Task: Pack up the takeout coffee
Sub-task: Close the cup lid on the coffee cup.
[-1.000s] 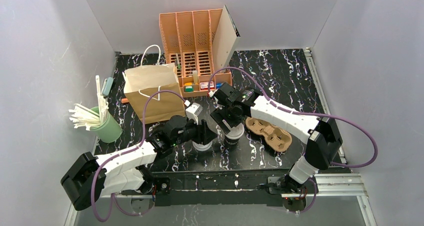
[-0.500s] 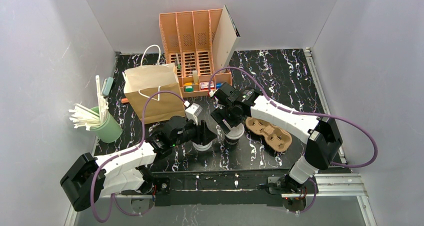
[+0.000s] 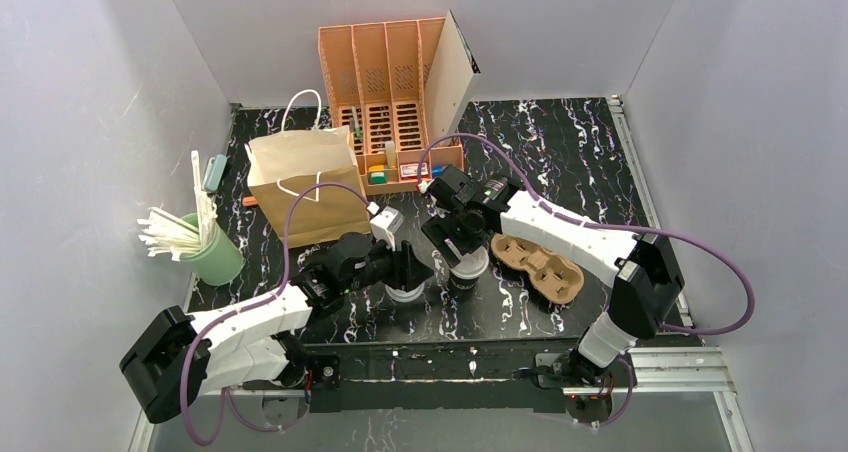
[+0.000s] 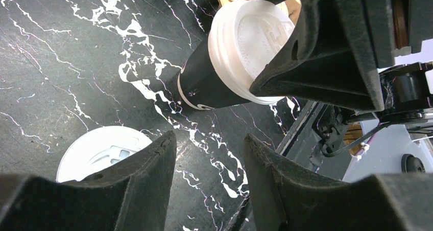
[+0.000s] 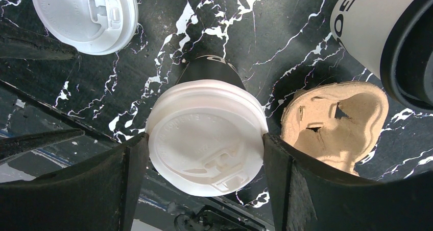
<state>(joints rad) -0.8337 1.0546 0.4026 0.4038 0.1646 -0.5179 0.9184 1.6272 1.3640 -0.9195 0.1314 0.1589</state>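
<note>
1. Takeout coffee, the white cup with the black lid, sits in the upper right corner of the right wrist view, just beside the cup carrier. Neither end effector touches it, and in the top view it is hidden under the right arm.
2. At the left of the top view the paper bag stands upright on the desk. I cannot see inside it.
3. Left end effector: the fingers are apart with only bare desk between them. The flat white lid lies at the lower left, behind one finger.
4. Right end effector: the fingers press against both sides of the white lid on a black cup, which stands on the desk near centre frame.
5. The one carrier pocket I can see is empty.
6. My read is that packing has hardly begun. The coffee has yet to be gripped and set into the carrier or bag, and for now I am on the other cup.
</note>
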